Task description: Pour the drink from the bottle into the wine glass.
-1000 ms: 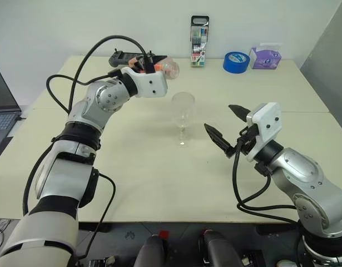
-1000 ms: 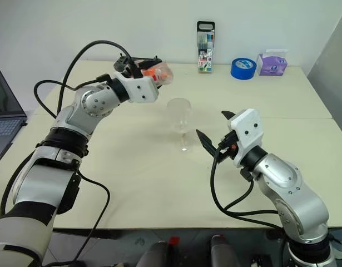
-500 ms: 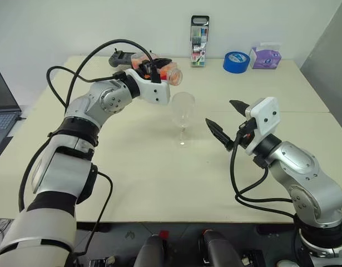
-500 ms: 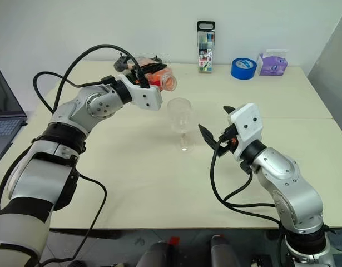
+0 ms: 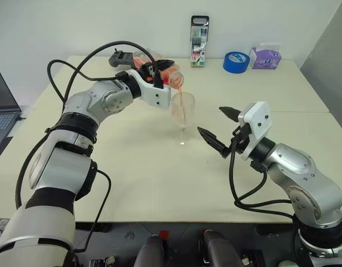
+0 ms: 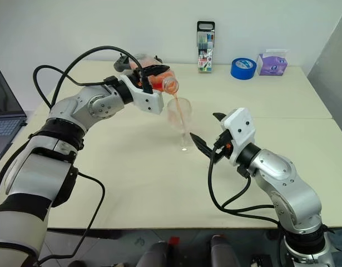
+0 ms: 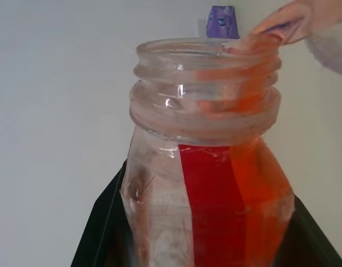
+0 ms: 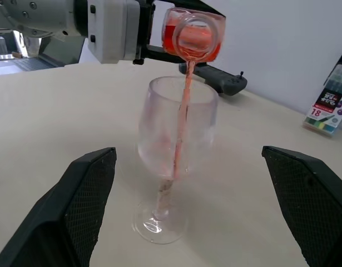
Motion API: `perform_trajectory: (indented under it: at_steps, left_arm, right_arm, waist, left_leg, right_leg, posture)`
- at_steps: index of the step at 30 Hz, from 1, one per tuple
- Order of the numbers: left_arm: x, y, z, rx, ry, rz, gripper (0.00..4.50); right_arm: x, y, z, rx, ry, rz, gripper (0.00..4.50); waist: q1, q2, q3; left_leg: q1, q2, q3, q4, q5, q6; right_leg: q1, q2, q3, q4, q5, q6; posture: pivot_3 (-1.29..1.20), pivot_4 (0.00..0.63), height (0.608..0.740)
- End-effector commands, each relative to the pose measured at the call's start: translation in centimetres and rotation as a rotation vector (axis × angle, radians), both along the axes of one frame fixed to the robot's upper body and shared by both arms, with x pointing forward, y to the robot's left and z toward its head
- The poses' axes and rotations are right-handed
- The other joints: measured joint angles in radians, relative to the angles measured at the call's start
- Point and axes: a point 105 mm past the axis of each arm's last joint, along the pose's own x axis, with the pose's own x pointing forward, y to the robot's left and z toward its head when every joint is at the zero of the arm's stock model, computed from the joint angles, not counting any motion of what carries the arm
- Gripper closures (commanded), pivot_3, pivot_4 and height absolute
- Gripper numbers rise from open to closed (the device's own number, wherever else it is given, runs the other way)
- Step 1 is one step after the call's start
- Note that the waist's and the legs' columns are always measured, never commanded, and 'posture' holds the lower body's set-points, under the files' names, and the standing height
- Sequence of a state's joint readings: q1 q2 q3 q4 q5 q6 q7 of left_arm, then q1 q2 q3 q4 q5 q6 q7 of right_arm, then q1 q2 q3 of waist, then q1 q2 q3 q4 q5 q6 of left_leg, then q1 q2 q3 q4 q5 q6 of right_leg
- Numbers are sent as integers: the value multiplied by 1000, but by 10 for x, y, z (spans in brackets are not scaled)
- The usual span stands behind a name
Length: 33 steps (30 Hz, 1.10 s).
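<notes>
My left gripper (image 5: pixel 158 71) is shut on the bottle (image 5: pixel 169 77), which has no cap on and is tipped mouth-down over the wine glass (image 5: pixel 183 108). A thin orange stream of the drink (image 8: pixel 184 105) runs from the bottle's mouth (image 8: pixel 192 34) into the bowl and tints it orange. The glass stands upright on the table (image 5: pixel 132 167). In the left wrist view the bottle (image 7: pixel 207 167) shows a red strip and orange liquid along one side. My right gripper (image 5: pixel 211 120) is open just right of the glass, fingers spread towards it without touching.
Along the table's far edge stand a marker pack (image 5: pixel 199 41), a blue tape roll (image 5: pixel 236 61) and a purple tissue box (image 5: pixel 265 57). A black controller (image 5: pixel 123 57) lies behind the left gripper. A laptop (image 5: pixel 1 103) sits off the table's left side.
My left wrist has rolled and tipped the bottle's mouth down over the glass, and the drink now streams into the bowl. The right gripper stays open beside the glass.
</notes>
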<state>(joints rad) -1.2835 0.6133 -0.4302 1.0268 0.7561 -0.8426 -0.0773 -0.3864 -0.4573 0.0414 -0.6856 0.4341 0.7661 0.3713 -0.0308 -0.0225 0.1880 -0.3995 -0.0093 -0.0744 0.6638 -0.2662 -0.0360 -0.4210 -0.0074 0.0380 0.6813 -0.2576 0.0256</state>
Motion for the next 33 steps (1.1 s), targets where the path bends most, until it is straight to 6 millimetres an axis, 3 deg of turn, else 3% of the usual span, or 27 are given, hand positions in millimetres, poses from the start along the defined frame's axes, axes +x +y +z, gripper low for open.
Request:
perform_trajectory:
  at_steps: [1,33]
  left_arm:
    - [-4,0,29,-14,-95,-11,2790]
    - [-7,1,35,-4,-158,-28,2790]
  right_arm:
    - [-9,5,15,3,-61,36,0]
    - [-5,3,-3,-30,39,19,0]
  waist:
    - [0,0,0]
    - [0,0,0]
  left_leg:
    - [0,0,0,0,0,0]
    - [0,0,0,1,0,0]
  right_leg:
    - [0,0,0,0,0,0]
    - [0,0,0,1,0,0]
  posture:
    - [0,150,740]
    - [0,150,740]
